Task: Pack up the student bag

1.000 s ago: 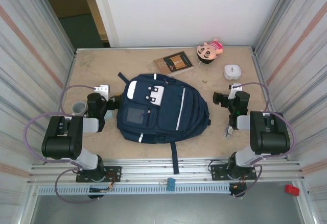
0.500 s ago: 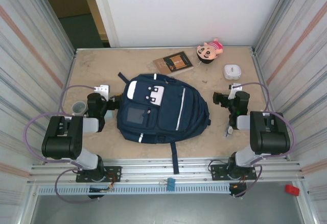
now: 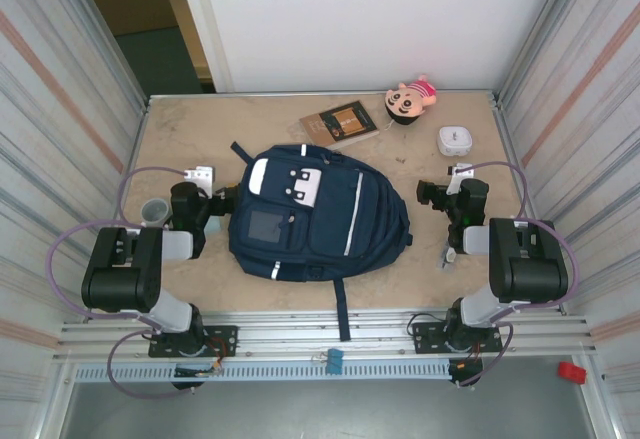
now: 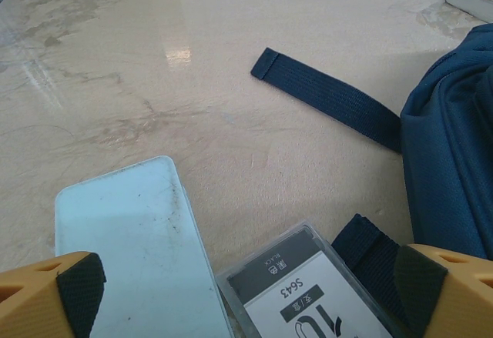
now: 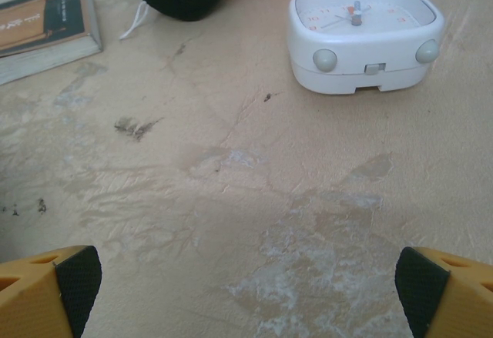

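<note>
Left gripper [image 3: 222, 200] stands with its jaws spread wide and holds nothing, low over the table [image 3: 200, 129] just beside the left edge of the student bag [image 3: 318, 214]. A small grey cup [image 3: 153, 211] sits on its outer side. The left wrist view looks past the fingertips at a pale glassy slab [image 4: 127, 245] and a clear case [image 4: 300, 292] with a printed label. Both lie flat on the table close to a loose strap [image 4: 331, 99] of the bag. The bag lies front up in the middle of the table. Its pockets look closed, and whether anything is inside cannot be told. Beyond it lie a book [image 3: 340, 122], a plush doll [image 3: 410, 99] and a white alarm clock [image 3: 455, 140], all loose on the table. Right gripper [image 3: 445, 197] is likewise wide and empty, near the bag's right side and facing the clock. Packing looks barely begun: the bag needs opening, and every loose item in sight remains to go in.
</note>
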Tool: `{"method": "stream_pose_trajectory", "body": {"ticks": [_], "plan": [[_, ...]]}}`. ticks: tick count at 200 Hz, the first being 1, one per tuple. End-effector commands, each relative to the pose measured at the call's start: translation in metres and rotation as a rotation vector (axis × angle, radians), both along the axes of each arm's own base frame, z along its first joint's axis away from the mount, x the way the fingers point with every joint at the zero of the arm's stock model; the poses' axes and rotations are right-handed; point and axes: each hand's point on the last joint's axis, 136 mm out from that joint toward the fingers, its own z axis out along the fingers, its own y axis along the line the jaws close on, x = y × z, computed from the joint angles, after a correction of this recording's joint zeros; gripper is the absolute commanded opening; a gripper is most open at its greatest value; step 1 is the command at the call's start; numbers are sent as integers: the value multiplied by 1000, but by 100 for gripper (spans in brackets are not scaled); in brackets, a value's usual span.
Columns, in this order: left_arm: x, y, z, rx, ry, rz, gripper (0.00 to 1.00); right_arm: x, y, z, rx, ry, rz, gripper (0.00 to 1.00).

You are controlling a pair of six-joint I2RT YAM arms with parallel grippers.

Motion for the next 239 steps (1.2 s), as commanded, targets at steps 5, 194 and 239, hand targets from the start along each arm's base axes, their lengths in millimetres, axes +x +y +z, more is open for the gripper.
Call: {"method": "stream_pose_trajectory", "body": {"ticks": [5, 194, 239], "plan": [[6, 1, 12, 1, -34, 7, 99, 4, 0, 6, 3, -18, -8, 99], [5, -4, 55, 28, -4, -1, 95, 6, -3, 72, 14, 56, -57, 99], [-31, -34, 186, -255, 6, 28, 82, 2, 38, 196, -60, 184, -23, 99]]}}
